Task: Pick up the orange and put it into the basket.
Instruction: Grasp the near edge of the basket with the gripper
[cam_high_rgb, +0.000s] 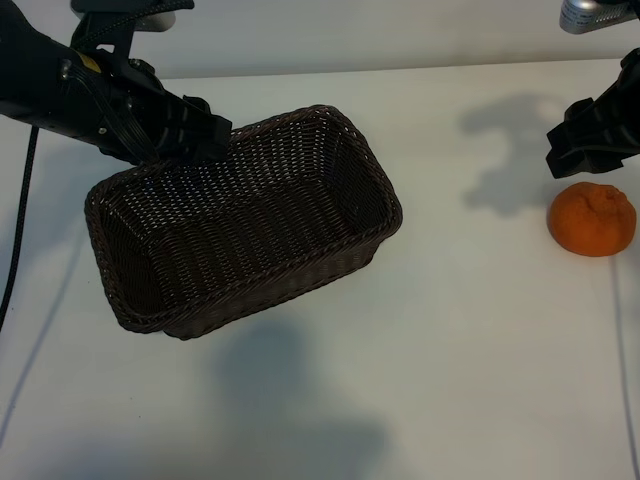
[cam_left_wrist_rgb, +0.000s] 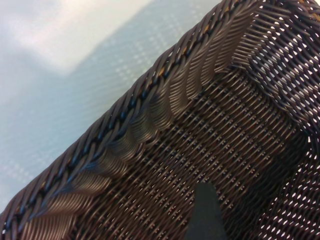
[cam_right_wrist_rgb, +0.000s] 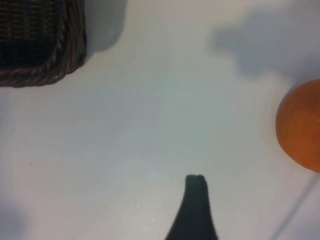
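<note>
Just below the right fingers (cam_high_rgb: 590, 140) lies the orange (cam_high_rgb: 592, 220) (untouched).

No text, label, brand, number or sign can be read on anything here.

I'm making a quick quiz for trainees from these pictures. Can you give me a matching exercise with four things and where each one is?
Things:
1. orange
2. basket
3. left claw
4. right claw

Places:
A. over the basket's far rim
B. on the table near the exterior view's right edge
C. just above the orange, open, not touching it
D. empty, left of the table's middle

Pairs: 1-B, 2-D, 3-A, 4-C
</note>
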